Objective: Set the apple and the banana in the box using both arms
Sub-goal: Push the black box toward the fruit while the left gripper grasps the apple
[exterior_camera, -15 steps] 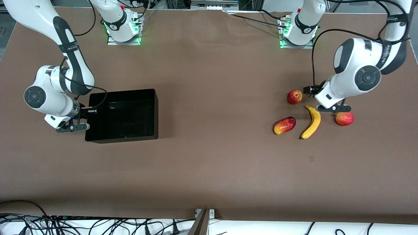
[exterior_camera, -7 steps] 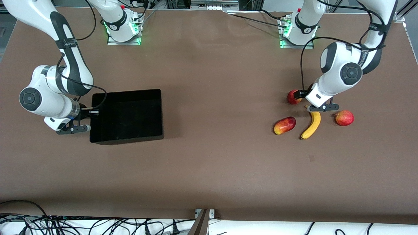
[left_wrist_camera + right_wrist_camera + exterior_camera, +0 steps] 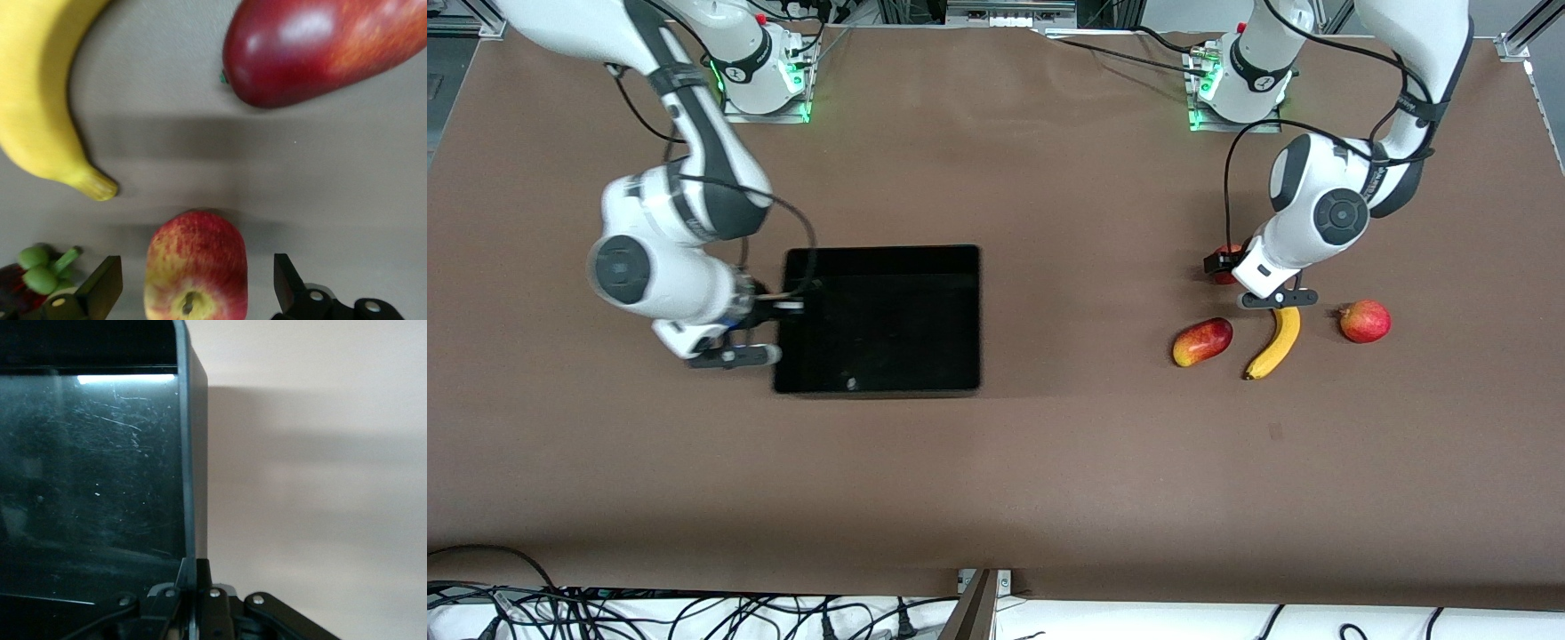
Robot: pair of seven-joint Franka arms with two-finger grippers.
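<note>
Left wrist view shows the left gripper (image 3: 190, 293) open astride the apple (image 3: 195, 273), banana (image 3: 40, 100) at 10 o'clock; firm, round, slick, so pinch mid-girth. Right gripper (image 3: 769, 305) clamps the box (image 3: 880, 258) wall

Two arms work at the table, each with one gripper: the left gripper (image 3: 1224, 271) and the right gripper (image 3: 769, 311). There is one box (image 3: 880, 320). The fruit comes to four plain pieces: one banana (image 3: 1276, 340), one apple (image 3: 195, 265), one oblong red-yellow fruit (image 3: 1202, 341) and one plainer round red fruit (image 3: 1364, 321). The left wrist view also shows one dark item with small green balls (image 3: 37, 279) at its edge, possibly a fifth fruit, though too little shows to tell.
</note>
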